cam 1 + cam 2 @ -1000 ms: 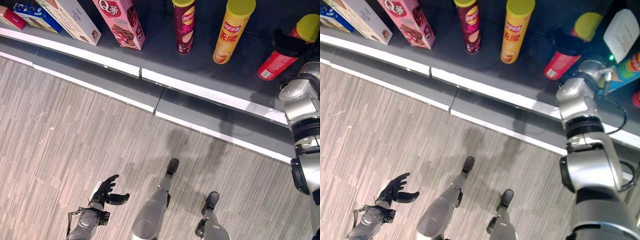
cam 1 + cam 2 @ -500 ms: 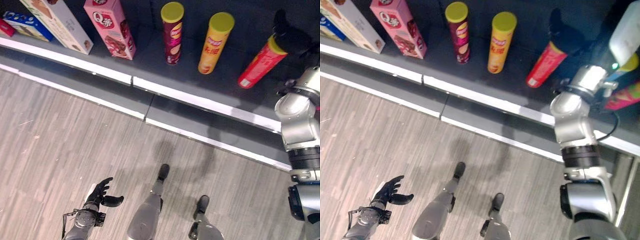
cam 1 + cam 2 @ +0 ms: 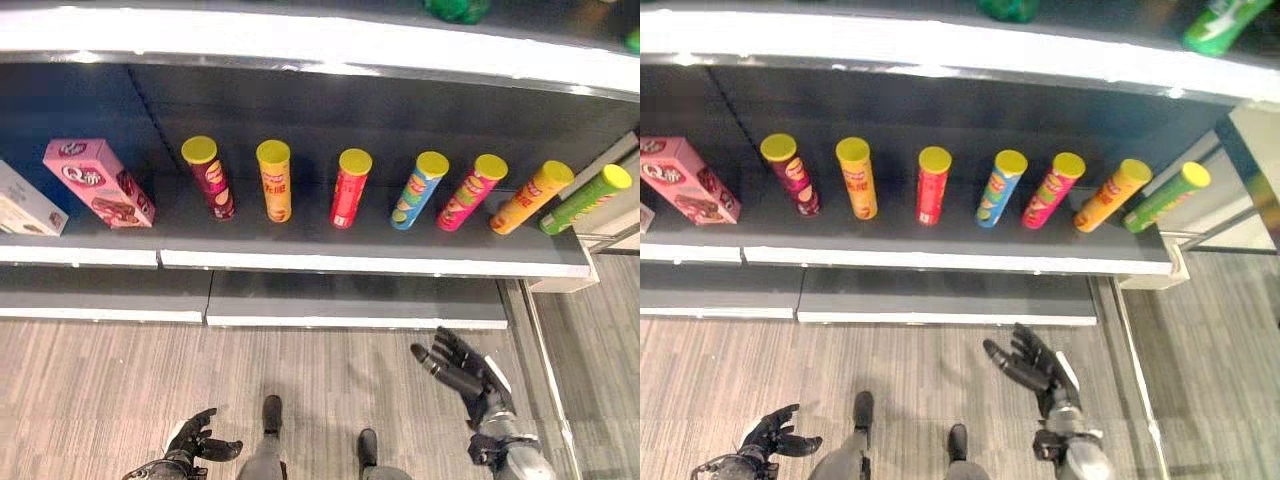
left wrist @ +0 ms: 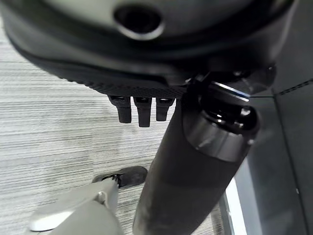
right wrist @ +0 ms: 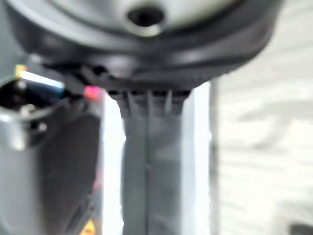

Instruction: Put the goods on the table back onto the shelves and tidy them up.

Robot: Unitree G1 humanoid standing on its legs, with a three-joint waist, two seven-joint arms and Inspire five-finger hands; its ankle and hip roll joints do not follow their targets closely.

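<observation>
Dark fingered right hand [image 3: 470,372], left hand [image 3: 195,443]; silver-grey wrists.

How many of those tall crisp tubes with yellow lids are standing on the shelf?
7, in one row along the shelf: maroon, yellow, red, blue, pink, orange and green, left to right. More may be hidden beyond the picture's edges.

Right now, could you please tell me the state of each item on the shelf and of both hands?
Red can: upright on the shelf, released.
Maroon can: upright.
Yellow can: upright.
Blue can: standing.
Pink box: standing.
Right hand: open, empty, low over the floor.
Left hand: open, empty.
</observation>
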